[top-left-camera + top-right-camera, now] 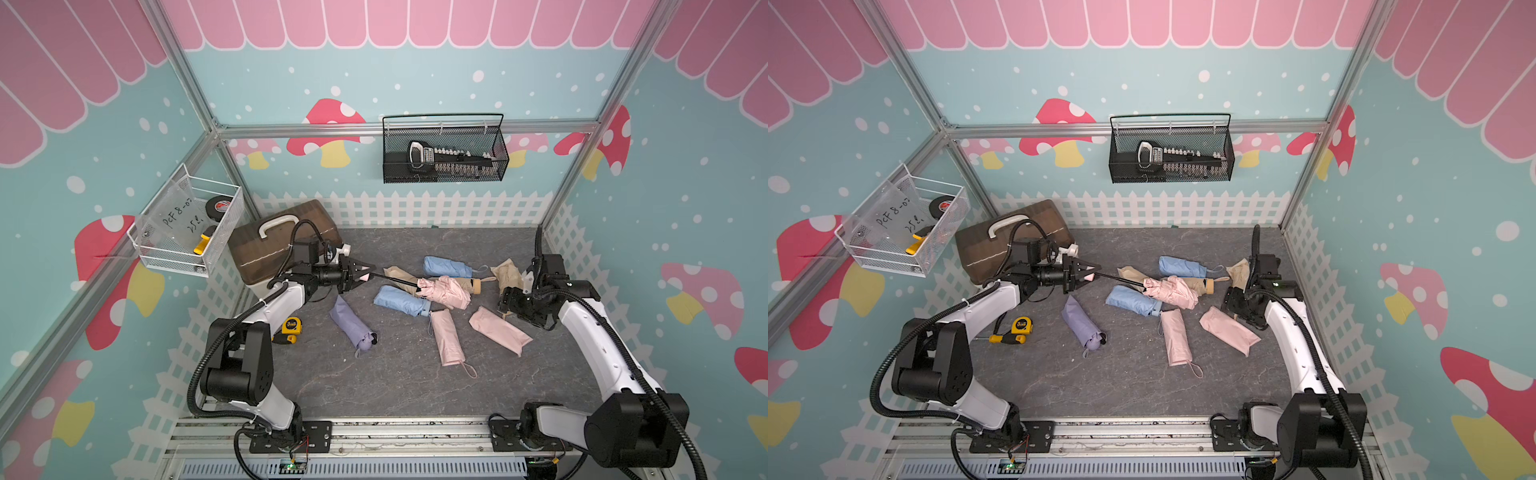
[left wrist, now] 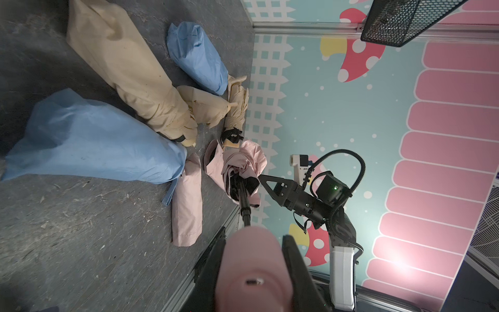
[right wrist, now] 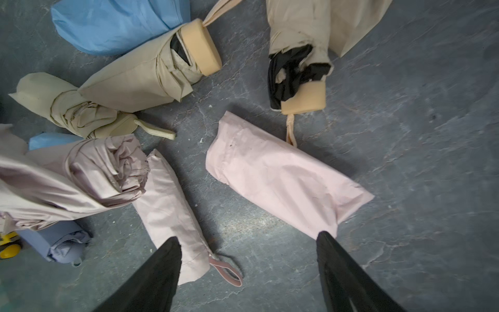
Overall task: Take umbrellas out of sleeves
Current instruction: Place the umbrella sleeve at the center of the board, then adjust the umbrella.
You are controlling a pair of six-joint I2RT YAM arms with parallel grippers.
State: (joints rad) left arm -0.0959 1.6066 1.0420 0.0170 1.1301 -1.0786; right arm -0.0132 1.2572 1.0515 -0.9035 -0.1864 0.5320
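The left gripper [image 1: 360, 274] is clamped on the stubby, rounded pink handle [image 2: 253, 267] of the pink umbrella [image 1: 446, 291], with one black finger on each side. From the handle a thin black telescoping shaft [image 1: 395, 280] runs out to the canopy. The canopy is a loose, crumpled wad of pleated pink fabric, held up above a smooth blue bundle [image 1: 401, 300] and a beige bundle [image 1: 395, 272].

The right gripper [image 3: 248, 270] hangs with its two tapered black fingers spread wide and nothing between them. It is just above one end of the pink sleeve [image 3: 283, 178], which lies flat, limp and creased on the mottled grey, stone-look table [image 1: 374, 386].

Just beside the sleeve lies a second pink umbrella [image 3: 167, 205], smooth in its cover, with a strap loop poking out. A lilac umbrella [image 1: 351, 324] lies nearer the left arm. A beige umbrella with a blocky tan handle [image 3: 199, 46] sits further back.
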